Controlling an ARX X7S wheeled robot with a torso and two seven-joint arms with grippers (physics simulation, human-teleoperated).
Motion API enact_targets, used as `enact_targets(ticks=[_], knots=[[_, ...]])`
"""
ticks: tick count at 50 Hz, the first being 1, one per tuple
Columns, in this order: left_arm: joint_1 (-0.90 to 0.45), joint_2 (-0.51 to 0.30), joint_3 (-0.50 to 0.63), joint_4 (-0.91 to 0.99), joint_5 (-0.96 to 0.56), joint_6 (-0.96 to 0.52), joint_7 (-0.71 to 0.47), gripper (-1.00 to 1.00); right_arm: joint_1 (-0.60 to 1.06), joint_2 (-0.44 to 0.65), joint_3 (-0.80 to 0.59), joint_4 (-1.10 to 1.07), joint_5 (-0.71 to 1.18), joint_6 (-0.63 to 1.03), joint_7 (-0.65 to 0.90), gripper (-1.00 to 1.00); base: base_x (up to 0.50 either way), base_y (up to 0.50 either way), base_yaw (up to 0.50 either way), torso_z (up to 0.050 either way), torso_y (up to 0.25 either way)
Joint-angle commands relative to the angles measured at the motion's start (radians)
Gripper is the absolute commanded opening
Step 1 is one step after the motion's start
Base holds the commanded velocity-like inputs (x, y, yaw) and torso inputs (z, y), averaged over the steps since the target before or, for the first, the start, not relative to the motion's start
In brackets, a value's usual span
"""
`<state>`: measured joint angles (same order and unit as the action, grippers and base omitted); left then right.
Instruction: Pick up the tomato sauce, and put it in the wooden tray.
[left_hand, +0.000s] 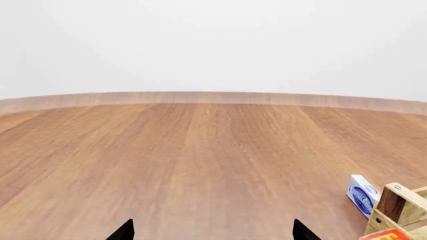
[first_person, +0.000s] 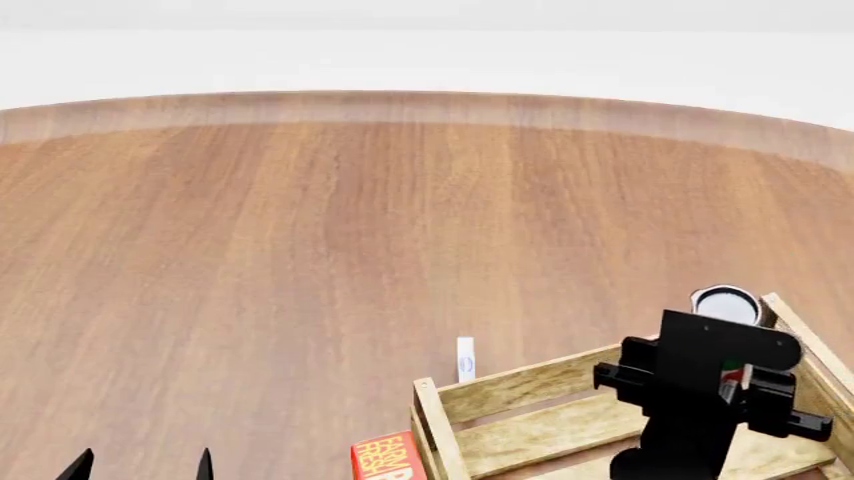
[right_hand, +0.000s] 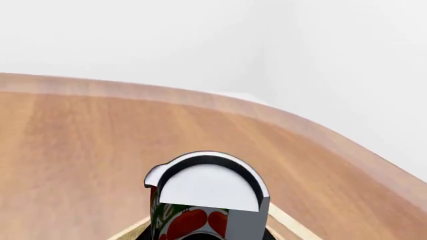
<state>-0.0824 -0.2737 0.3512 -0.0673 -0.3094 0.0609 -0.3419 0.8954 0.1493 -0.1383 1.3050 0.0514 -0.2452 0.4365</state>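
The right gripper (first_person: 727, 375) holds the tomato sauce can (right_hand: 193, 205), fingers clamped on its sides, above the far right corner of the wooden tray (first_person: 527, 385). Best lower it straight down, upright, clear of the rim, then release. The left gripper (first_person: 140, 465) rests low, fingers apart, empty.

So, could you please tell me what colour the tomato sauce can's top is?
Silver-white with a dark rim, on the small red-labelled tomato sauce can; the right wrist view shows it best.

warm wood-grain floor (first_person: 267, 250) meets plain white walls (left_hand: 213, 45) along a pale baseboard (left_hand: 200, 97).
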Motion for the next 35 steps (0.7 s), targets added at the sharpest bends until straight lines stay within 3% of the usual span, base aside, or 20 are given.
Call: enact_targets(ticks=[1,35], knots=[[-0.001,-0.002,0.002,-0.003,-0.002,0.003,-0.002,1.00,-0.015,-0.011,-0.001,0.004,-0.047,-0.011,0.009,-1.00,0.00,0.00,0.00,0.000,0.000],[-0.007,-0.005,0.013,-0.007,-0.007,0.004,-0.011,1.00,-0.045,-0.023,0.011,0.004,-0.045,0.051,0.006,-1.00,0.00,0.00,0.00,0.000,0.000]])
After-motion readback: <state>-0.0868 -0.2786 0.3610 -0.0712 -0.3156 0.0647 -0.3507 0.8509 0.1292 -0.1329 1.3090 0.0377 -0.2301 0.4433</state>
